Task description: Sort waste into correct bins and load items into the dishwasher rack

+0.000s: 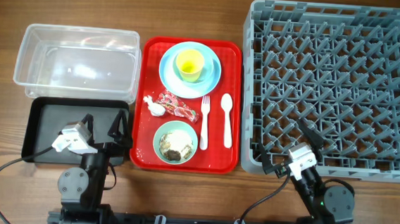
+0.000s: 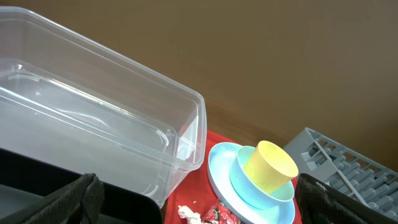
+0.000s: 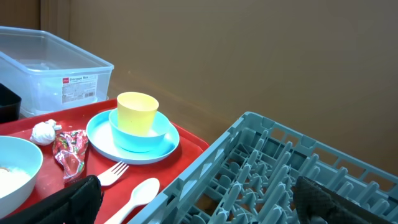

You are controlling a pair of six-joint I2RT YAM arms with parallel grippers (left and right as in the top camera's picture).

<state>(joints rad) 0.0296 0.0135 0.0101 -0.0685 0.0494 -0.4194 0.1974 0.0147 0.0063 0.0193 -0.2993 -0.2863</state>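
On the red tray (image 1: 221, 57) a yellow cup (image 1: 189, 64) stands in a small blue bowl on the light blue plate (image 1: 169, 74). Nearer lie the red wrapper (image 1: 178, 105), white tissue (image 1: 154, 107), fork (image 1: 204, 121), spoon (image 1: 226, 119) and a mint bowl (image 1: 175, 142) holding food scraps. My left gripper (image 1: 102, 128) hangs open over the black tray (image 1: 51, 126), holding nothing. My right gripper (image 1: 284, 142) is open and empty over the near left corner of the grey rack (image 1: 336, 86). The clear tub (image 1: 76, 61) sits behind the black tray.
From the left wrist, the tub (image 2: 93, 118), cup (image 2: 270, 167) and tissue (image 2: 189, 214) show ahead between the fingers. The right wrist looks across the rack's pegs (image 3: 267, 174) with the spoon (image 3: 140, 193) and fork (image 3: 112, 173) at left. Cables trail at the table's near edge.
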